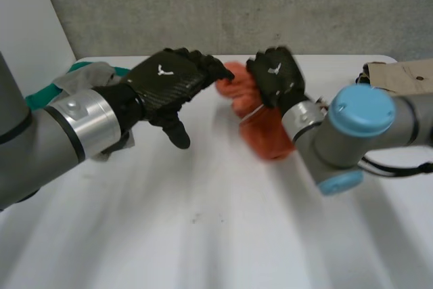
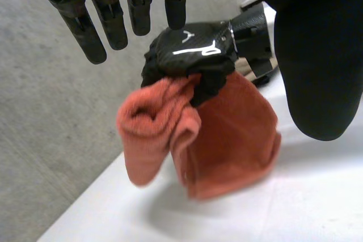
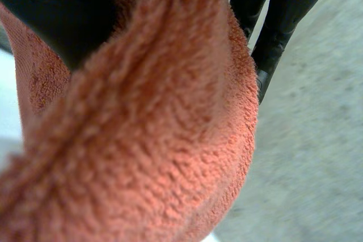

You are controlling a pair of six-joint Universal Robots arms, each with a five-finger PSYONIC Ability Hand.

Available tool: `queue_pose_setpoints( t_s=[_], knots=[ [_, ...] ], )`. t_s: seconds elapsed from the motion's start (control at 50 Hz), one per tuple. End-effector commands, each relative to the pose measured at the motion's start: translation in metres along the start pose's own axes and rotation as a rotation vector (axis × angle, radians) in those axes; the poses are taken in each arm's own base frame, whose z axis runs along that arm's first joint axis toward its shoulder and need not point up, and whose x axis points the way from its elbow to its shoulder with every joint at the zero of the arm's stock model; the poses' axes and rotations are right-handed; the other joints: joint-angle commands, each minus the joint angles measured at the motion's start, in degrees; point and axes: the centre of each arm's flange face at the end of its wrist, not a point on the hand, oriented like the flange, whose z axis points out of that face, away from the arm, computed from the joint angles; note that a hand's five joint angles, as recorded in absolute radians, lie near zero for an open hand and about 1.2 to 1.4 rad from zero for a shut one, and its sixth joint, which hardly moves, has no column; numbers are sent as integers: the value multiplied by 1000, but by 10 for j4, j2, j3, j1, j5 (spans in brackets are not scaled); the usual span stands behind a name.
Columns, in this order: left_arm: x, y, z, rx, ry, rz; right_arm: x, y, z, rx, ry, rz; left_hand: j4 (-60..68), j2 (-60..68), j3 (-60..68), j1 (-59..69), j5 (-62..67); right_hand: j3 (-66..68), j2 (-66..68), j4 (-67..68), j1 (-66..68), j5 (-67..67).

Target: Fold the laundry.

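Although the orange towel (image 1: 265,126) is in a firm grip, folding proper has not begun — the cloth is a bunched lump, not a flat sheet. The right robot hand (image 1: 276,76) has its fingers and thumb curled round the towel's upper part, which is gathered into a thick roll, and holds it raised over the far middle of the counter (image 1: 203,221). The towel's lower part hangs down to the surface, though I cannot tell whether it rests there or just clears it. The left robot hand (image 1: 169,79) hovers just beside the towel with its fingers (image 2: 96,32) straight and spread, holding nothing and apart from the cloth. No fold line, squared edge or matched corners show anywhere on the towel. What is left, as I judge it, is nearly the whole job — spread the towel flat, find its edges, fold it over and set it aside. Behind the left arm lies a heap of teal and grey cloth (image 1: 84,76), which looks unfolded too and would likely wait its turn. A brown cardboard piece (image 1: 402,76) sits at the counter's far edge on the robot's right, well apart from the work.
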Motion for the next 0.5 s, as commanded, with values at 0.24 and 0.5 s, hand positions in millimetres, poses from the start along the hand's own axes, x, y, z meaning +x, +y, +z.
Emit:
queue_pose_setpoints(
  t_s=[0.24, 0.5],
  knots=[
    [-10, -6, -4, 42, -37, -65, 38, 30, 4, -64, 28, -20, 28, 31, 23, 33, 27, 130, 146, 123, 284, 168],
    [-11, -6, -4, 44, -40, -64, 62, -9, 32, 76, 118, -50, 35, 37, 30, 40, 34, 130, 146, 123, 284, 168]
  ],
)
